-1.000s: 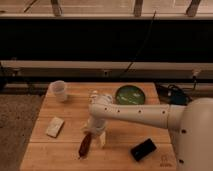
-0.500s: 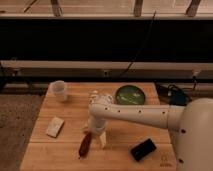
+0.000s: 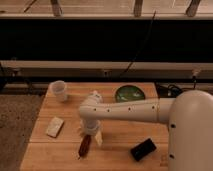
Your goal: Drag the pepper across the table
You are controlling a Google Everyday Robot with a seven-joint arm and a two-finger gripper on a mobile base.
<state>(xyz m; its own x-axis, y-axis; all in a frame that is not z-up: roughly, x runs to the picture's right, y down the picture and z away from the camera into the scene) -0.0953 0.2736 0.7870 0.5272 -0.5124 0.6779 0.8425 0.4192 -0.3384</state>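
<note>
High oblique view, tool (image 3: 90, 134) over table (image 3: 120, 147)

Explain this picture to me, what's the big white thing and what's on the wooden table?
The big white shape is a robot arm, reaching in from the picture's right over a wooden table. One camera looks down at the table. At the arm's end is its tool, the part that grasps. It hangs low over the front of the table, right at the upper end of a dark-red pepper. It is open and does not grip the pepper. Also on the table: a white cup back left, a green bowl at the back, a pale block on the left, and a black block front right.
</note>
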